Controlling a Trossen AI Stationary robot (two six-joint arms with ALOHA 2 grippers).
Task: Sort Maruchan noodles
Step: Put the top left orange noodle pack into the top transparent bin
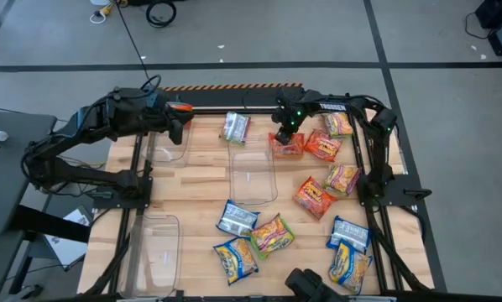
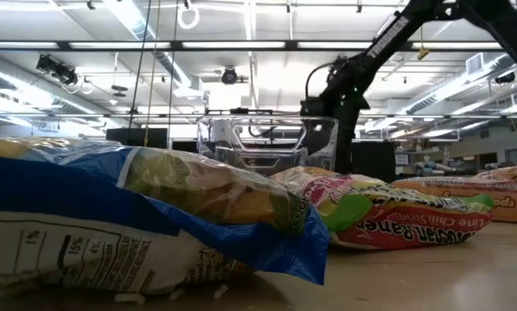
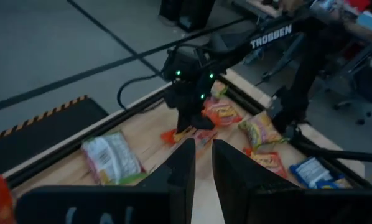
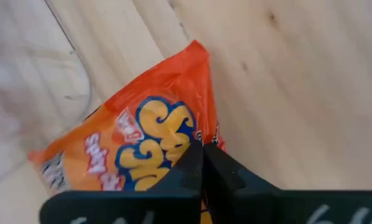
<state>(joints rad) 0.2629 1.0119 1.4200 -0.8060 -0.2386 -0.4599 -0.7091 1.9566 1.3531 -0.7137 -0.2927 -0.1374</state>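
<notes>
Right gripper (image 1: 286, 134) pinching an orange-red packet (image 1: 288, 145)

The packet lies at the table's far side, just beside the middle clear bin (image 1: 253, 176), with another orange packet (image 1: 322, 148) close by. The left gripper (image 1: 177, 128) waits over another bin (image 1: 169, 141), fingers almost together, holding nothing.

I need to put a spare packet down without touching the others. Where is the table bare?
Bare wood lies between the left clear bin and the middle bin, running down toward the lower-left bin. The right half, around the right gripper, is crowded with noodle packets.

"TROSSEN" on right arm (image 3: 270, 36); "1%" on blue pkt (image 2: 77, 250).
</notes>
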